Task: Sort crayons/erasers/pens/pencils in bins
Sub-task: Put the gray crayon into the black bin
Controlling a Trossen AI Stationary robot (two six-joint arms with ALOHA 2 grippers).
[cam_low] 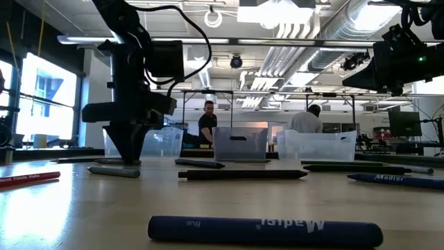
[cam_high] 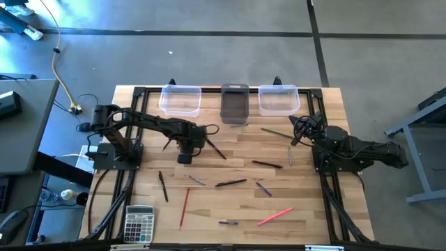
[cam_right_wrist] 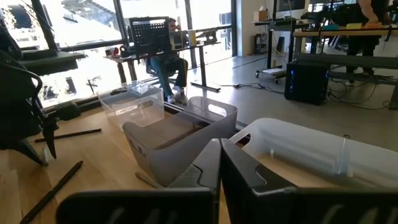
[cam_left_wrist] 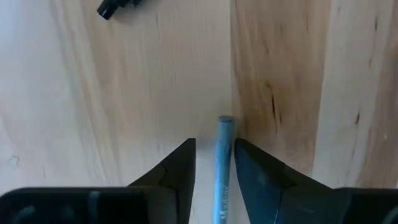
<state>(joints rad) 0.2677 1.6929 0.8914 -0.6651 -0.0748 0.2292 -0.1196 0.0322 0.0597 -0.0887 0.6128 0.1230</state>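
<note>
Three bins stand in a row at the table's far edge: a clear one (cam_high: 180,100), a dark smoky one (cam_high: 235,103) and a clear one (cam_high: 279,99). Several sticks lie loose on the table, among them a red one (cam_high: 185,208), a pink one (cam_high: 274,217), a green one (cam_high: 277,132) and black ones (cam_high: 231,183). My left gripper (cam_high: 185,157) points down at mid-table, open. Its fingers (cam_left_wrist: 181,163) stand on either side of a pale blue-grey stick (cam_left_wrist: 223,158) that lies flat on the wood. My right gripper (cam_right_wrist: 219,163) is shut and empty, raised near the right clear bin (cam_right_wrist: 323,155).
A grey calculator (cam_high: 139,223) lies at the near left corner. A dark blue stick (cam_low: 263,229) lies near the table's front edge. Black frame rails run along the table's left and right sides. People sit in the room beyond the table.
</note>
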